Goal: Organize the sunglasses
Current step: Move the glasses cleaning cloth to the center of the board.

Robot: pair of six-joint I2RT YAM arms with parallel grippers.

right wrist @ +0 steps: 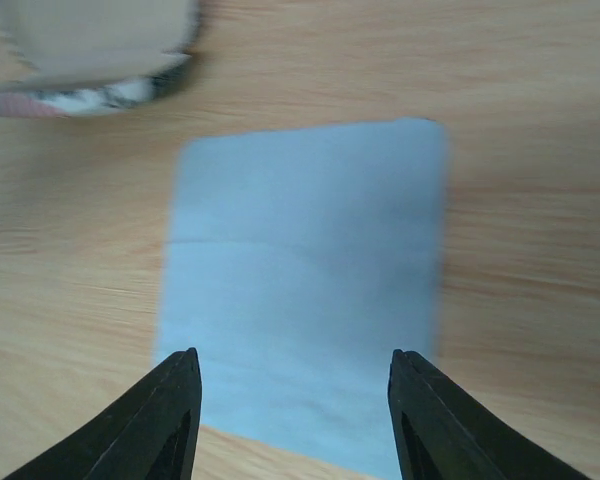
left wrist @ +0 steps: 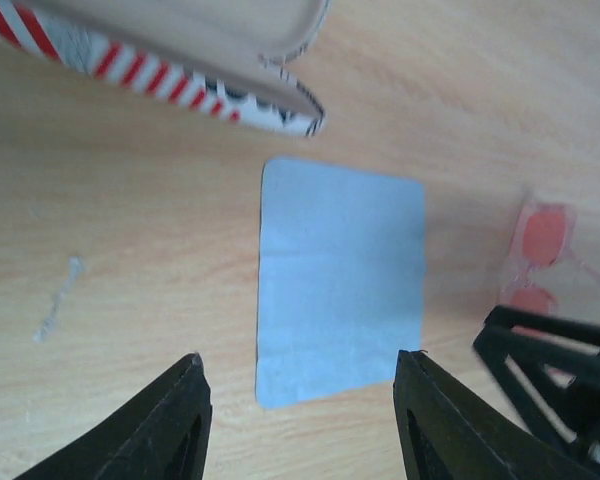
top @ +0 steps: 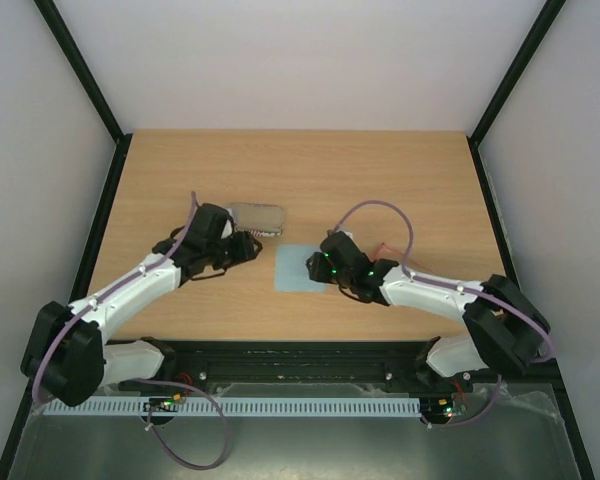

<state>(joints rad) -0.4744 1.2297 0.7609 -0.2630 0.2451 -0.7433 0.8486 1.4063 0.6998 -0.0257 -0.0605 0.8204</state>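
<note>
The sunglasses [left wrist: 540,240], with a thin red-orange frame, lie on the table at the right edge of the left wrist view. In the top view they are mostly hidden behind my right arm, with only a red sliver [top: 385,249] showing. The flag-patterned case [top: 257,217] lies open, its beige inside showing in the left wrist view [left wrist: 180,60] and the right wrist view [right wrist: 90,45]. The light blue cloth [top: 296,270] lies flat between the grippers. My left gripper [top: 250,246] is open and empty just below the case. My right gripper [top: 317,266] is open and empty over the cloth's right edge [right wrist: 300,290].
The cloth also shows in the left wrist view [left wrist: 340,280], beyond the left gripper [left wrist: 300,410]. Part of my right gripper's black body [left wrist: 560,380] shows at the lower right there. The wooden table [top: 300,165] has black frame posts at its sides.
</note>
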